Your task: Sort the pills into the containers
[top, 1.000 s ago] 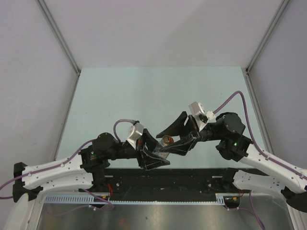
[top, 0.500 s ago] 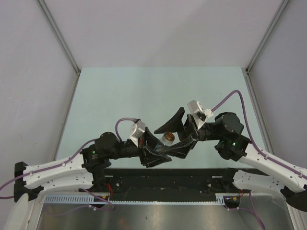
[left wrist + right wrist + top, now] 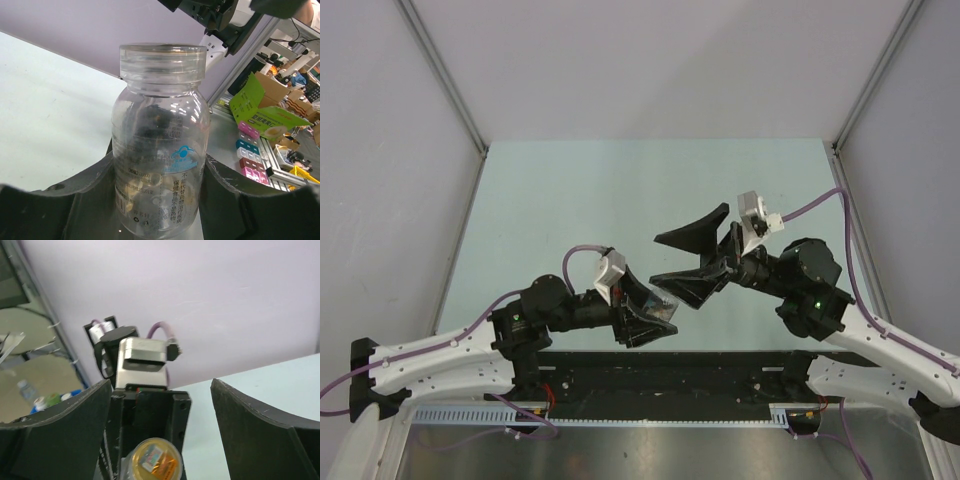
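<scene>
My left gripper (image 3: pixel 655 318) is shut on a small clear bottle (image 3: pixel 160 140), held tilted between its dark fingers (image 3: pixel 65 205). Pale pills (image 3: pixel 131 192) lie at the bottom of the bottle. Its top shows a gold, tan seal (image 3: pixel 152 463) in the right wrist view. My right gripper (image 3: pixel 656 260) hangs open above and to the right of the bottle, with nothing between its fingers (image 3: pixel 260 425). It stands apart from the bottle top. The containers are not on the table.
The pale green table (image 3: pixel 620 200) stretches behind both arms, with grey walls on three sides. Off the table, in the left wrist view, a green carton (image 3: pixel 265 112) and coloured boxes (image 3: pixel 250 150) sit on a shelf.
My right gripper has opened wider and drawn back up and to the right, away from the bottle top. The left gripper still holds the bottle and has barely moved.
</scene>
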